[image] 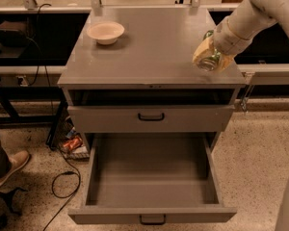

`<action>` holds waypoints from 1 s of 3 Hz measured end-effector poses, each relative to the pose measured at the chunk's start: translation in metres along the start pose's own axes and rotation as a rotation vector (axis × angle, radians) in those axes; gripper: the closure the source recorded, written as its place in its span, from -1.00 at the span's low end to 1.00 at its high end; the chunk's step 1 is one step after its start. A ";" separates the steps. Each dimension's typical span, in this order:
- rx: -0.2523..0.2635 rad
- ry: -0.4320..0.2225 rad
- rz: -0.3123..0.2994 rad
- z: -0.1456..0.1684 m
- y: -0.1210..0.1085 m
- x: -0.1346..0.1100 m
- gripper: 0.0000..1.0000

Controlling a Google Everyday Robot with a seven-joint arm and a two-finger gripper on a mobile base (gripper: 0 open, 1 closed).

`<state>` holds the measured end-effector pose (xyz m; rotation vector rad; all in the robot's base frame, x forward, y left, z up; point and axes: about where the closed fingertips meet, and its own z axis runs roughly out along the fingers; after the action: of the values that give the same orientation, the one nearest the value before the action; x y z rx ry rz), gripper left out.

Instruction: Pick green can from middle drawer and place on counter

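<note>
In the camera view, the gripper (213, 56) is releasing the green can (207, 63), tilted, just above the counter (154, 47) near its right front edge. The middle drawer (151, 177) stands open below. Released tilted there, the can might roll off.

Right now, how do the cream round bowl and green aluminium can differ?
The cream round bowl sits free, back left on the grey counter; the green aluminium can is being released by the pincer, front right. The bowl is wider and paler than the can. Both are over the counter.
</note>
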<state>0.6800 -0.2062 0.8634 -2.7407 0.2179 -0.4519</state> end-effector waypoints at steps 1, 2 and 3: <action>-0.001 -0.020 -0.028 0.011 -0.011 -0.001 0.01; 0.000 -0.026 -0.039 0.015 -0.016 0.000 -0.43; 0.001 -0.038 -0.051 0.021 -0.020 0.001 -0.99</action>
<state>0.6900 -0.1812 0.8525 -2.7565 0.1385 -0.4126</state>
